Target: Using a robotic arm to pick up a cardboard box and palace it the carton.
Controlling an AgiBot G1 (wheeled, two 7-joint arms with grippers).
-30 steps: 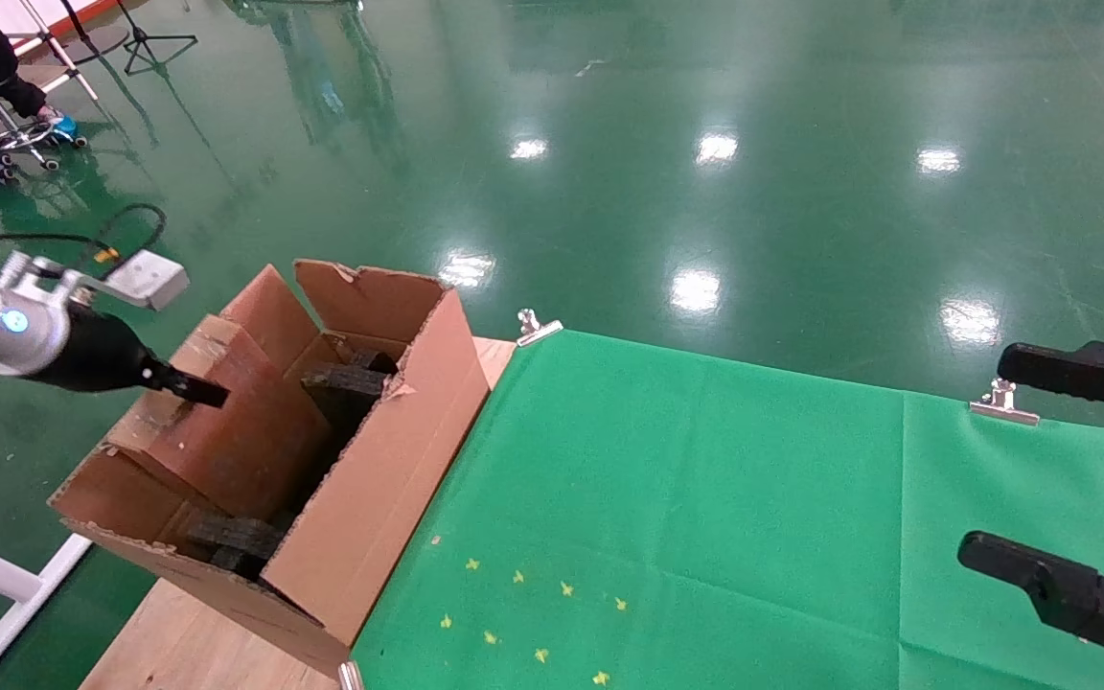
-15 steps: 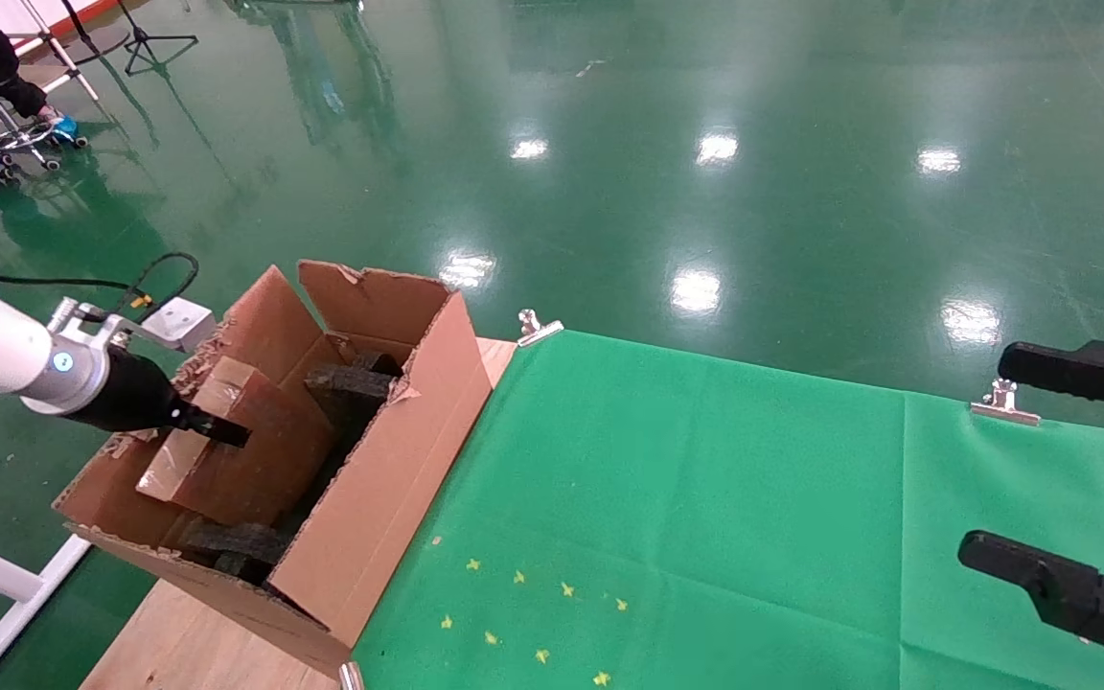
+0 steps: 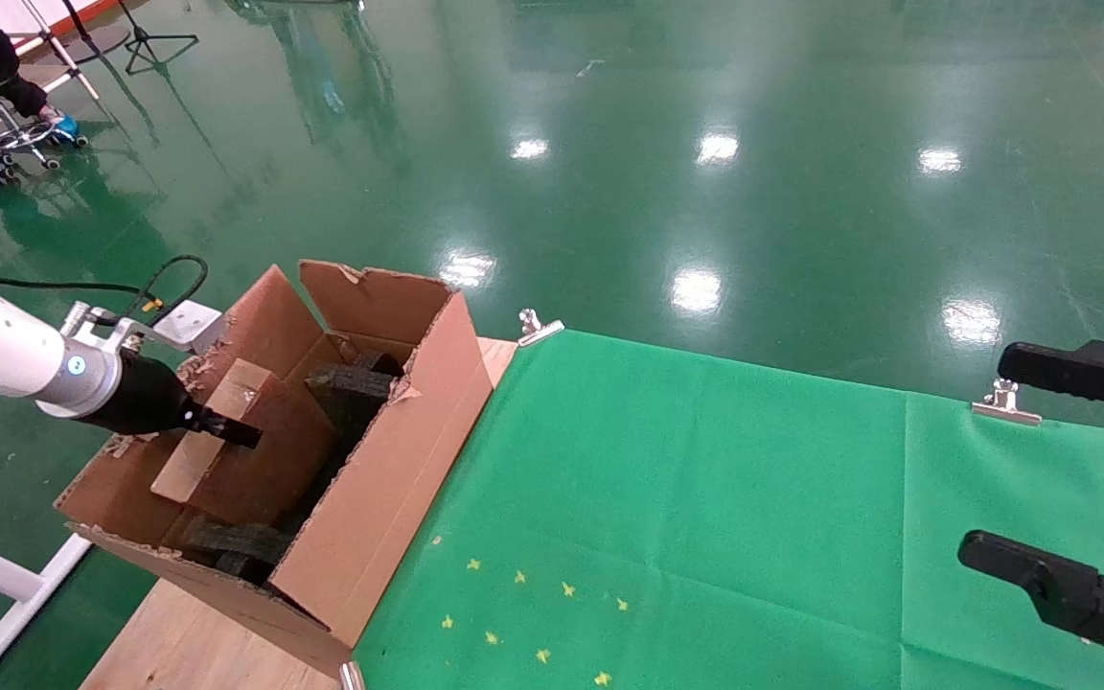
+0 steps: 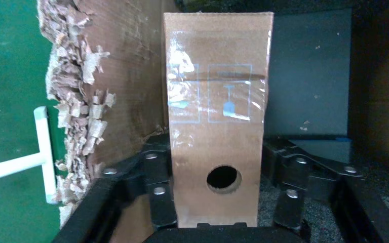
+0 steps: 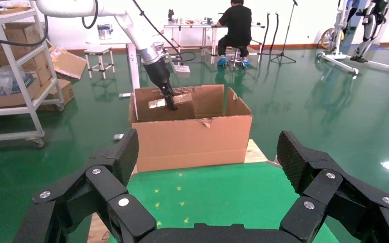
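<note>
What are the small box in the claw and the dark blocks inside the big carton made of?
The cardboard box looks like plain brown cardboard; glossy clear tape shines across its face. The blocks in the carton seem to be black foam: matte, with a grainy, crumbly texture.

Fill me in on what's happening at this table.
The left gripper is shut on the small box, holding it tilted inside the open carton at the table's left end, among the black foam pieces. The box isn't released yet. The right gripper sits idle and open over the green cloth.
</note>
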